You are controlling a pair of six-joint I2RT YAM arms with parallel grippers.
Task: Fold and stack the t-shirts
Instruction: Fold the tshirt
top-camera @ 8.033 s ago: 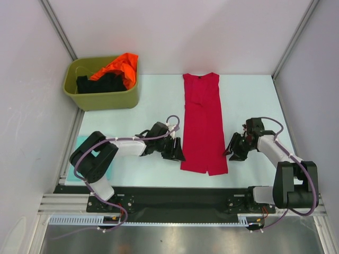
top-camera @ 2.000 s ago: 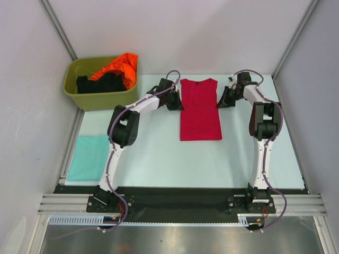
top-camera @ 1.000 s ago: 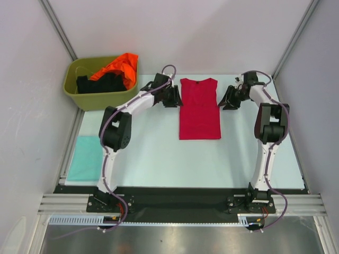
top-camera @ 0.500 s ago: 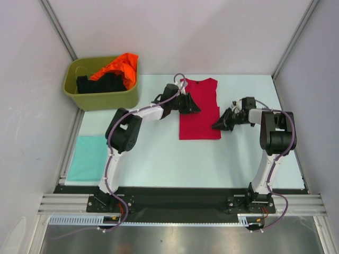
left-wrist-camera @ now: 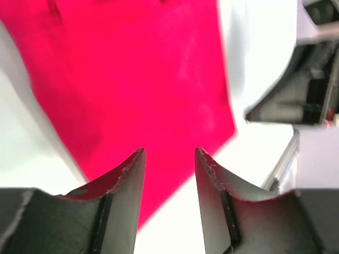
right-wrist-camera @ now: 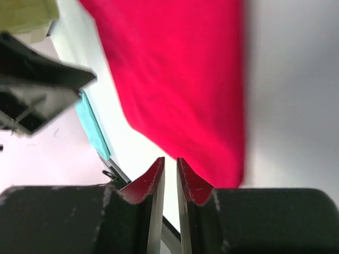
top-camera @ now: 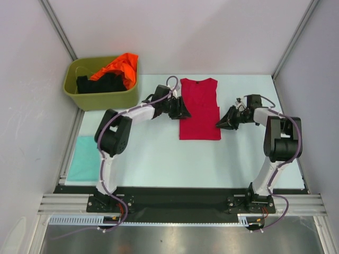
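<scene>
The crimson-red t-shirt (top-camera: 199, 108) lies folded to a short rectangle mid-table, collar at the far end. My left gripper (top-camera: 183, 112) is at its left edge, open, with nothing between its fingers; in the left wrist view the left gripper (left-wrist-camera: 168, 151) hovers over the red shirt's (left-wrist-camera: 132, 79) corner. My right gripper (top-camera: 221, 124) is at the shirt's right near corner, jaws nearly shut on nothing. In the right wrist view the right gripper (right-wrist-camera: 170, 159) is just off the red cloth (right-wrist-camera: 185, 69). The pale teal t-shirt (top-camera: 85, 157) lies folded at the near left.
The olive-green tub (top-camera: 100, 98) stands at the far left and holds an orange t-shirt (top-camera: 119, 66) and a black t-shirt (top-camera: 100, 83). Grey walls close in the table on both sides and at the back.
The red shirt's near half was folded up, so it is now half as long. Both grippers went to about its middle, then drew back to its sides.
</scene>
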